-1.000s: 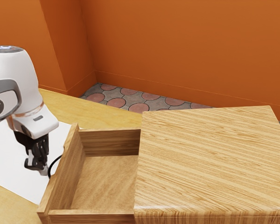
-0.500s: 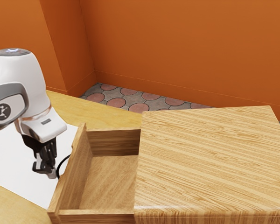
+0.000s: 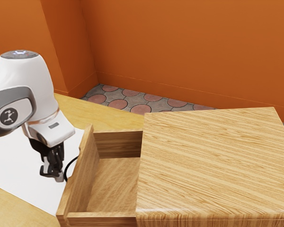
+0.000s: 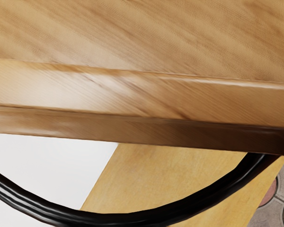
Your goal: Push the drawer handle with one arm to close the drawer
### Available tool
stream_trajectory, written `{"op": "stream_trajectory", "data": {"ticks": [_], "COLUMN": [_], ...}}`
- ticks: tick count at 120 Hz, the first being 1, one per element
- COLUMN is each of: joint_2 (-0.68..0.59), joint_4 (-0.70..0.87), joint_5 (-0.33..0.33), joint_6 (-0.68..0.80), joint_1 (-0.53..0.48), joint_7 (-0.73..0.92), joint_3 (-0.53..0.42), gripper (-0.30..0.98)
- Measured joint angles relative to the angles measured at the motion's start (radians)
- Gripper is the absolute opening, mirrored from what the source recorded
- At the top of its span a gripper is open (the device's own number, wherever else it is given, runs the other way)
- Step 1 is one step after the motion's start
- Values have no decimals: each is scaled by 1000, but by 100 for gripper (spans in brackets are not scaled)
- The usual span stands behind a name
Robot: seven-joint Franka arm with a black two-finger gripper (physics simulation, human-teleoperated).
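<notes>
Cabinet (image 3: 213, 161) first, a broad wooden block filling the exterior view's right, and out of it, toward my arm (image 3: 26, 82), stands the drawer (image 3: 116, 184), well open, its floor plainly in sight. The drawer's front panel (image 3: 79, 182) runs crosswise to the way it must travel, above the table (image 3: 111, 114) and near the white sheet (image 3: 16, 165). On that panel's outer face sits the black handle (image 4: 123, 219), a curved bar whose length goes along the panel and whose bow swells outward, to my side. The gripper (image 3: 59, 178) hangs tips down just beside that bow, on the exterior view's left of it, so the handle lies between gripper and panel, with the cabinet beyond. That order is what the coming push turns on: I judge it should go square to the bar, straight toward the exterior view's right, using this one arm. Whether the tips touch the bar I cannot tell, nor whether the gripper is wide or narrow; I see nothing carried in it. The exterior view gives how far the drawer has to go; the wrist view gives the handle's sweep and one end running in under the panel's edge. A push off-centre could slide along the curve or skew the drawer.
</notes>
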State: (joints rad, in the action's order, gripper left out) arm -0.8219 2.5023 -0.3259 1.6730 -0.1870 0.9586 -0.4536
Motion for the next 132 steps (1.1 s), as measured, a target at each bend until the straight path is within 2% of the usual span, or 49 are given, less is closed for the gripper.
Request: {"op": "stream_trajectory", "data": {"ticks": [82, 132], "joint_2": [62, 96], "joint_4": [-53, -112], "joint_5": [-37, -87], "joint_6": [34, 45], "joint_1": [-26, -109], "joint_7": [-5, -13], "joint_3": [-71, -191], "gripper": [-10, -10]}}
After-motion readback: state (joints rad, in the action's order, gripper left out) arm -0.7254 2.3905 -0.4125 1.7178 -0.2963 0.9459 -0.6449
